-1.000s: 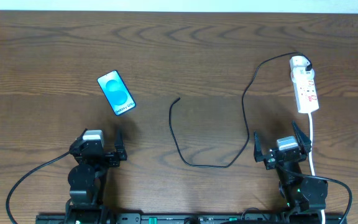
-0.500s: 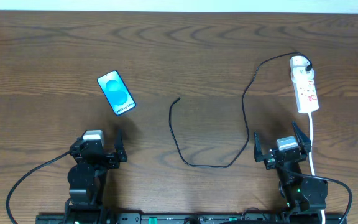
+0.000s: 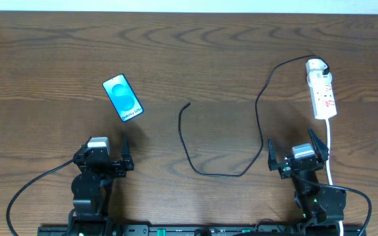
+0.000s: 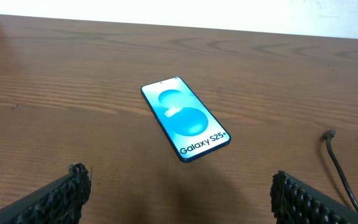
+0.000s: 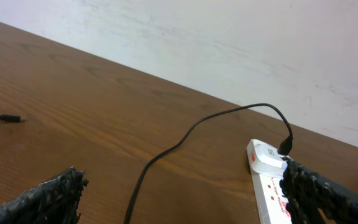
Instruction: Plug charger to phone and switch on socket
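The phone (image 3: pixel 123 98) lies flat at the left of the table, blue screen up; it also shows in the left wrist view (image 4: pixel 184 118). The black charger cable (image 3: pixel 255 111) runs from the white socket strip (image 3: pixel 322 97) in a loop to its loose connector tip (image 3: pixel 188 103) at mid-table. The tip shows in the left wrist view (image 4: pixel 330 133) and the right wrist view (image 5: pixel 11 118). The socket also shows in the right wrist view (image 5: pixel 269 180). My left gripper (image 3: pixel 104 155) is open and empty, near of the phone. My right gripper (image 3: pixel 296 152) is open and empty, near of the socket.
The socket's thick white cord (image 3: pixel 331 151) runs toward the near edge beside my right arm. A pale wall (image 5: pixel 229 43) stands beyond the far table edge.
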`<state>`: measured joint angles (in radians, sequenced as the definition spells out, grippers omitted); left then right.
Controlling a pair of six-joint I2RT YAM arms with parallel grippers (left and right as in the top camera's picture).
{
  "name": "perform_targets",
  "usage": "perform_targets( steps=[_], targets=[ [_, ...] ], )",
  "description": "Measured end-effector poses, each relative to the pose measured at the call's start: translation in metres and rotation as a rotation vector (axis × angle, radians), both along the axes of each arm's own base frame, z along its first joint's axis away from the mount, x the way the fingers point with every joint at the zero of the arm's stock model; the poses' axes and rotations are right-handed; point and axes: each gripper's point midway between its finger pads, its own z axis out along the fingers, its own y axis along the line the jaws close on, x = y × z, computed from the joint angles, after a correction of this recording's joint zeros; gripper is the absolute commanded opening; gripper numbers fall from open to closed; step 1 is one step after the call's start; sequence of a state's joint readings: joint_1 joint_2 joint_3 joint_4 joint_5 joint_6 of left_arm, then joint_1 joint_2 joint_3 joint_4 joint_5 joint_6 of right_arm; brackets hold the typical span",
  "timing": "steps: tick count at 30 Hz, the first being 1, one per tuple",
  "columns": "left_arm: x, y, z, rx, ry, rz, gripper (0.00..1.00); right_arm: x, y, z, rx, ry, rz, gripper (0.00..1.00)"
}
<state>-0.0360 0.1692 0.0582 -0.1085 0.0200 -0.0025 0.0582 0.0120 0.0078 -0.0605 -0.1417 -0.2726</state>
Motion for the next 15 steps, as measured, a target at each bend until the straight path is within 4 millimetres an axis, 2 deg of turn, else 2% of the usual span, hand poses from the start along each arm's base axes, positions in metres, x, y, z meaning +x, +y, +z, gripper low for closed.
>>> perform_targets(
  steps=[10, 15],
  targets=[
    [0.001, 0.0, 0.002, 0.0, -0.008, 0.0, 0.94, 0.0, 0.0, 0.0, 0.0, 0.0, 0.0, 0.99],
    [0.001, 0.0, 0.014, -0.001, -0.032, 0.0, 0.94, 0.0, 0.0, 0.0, 0.0, 0.0, 0.0, 0.99]
  ],
)
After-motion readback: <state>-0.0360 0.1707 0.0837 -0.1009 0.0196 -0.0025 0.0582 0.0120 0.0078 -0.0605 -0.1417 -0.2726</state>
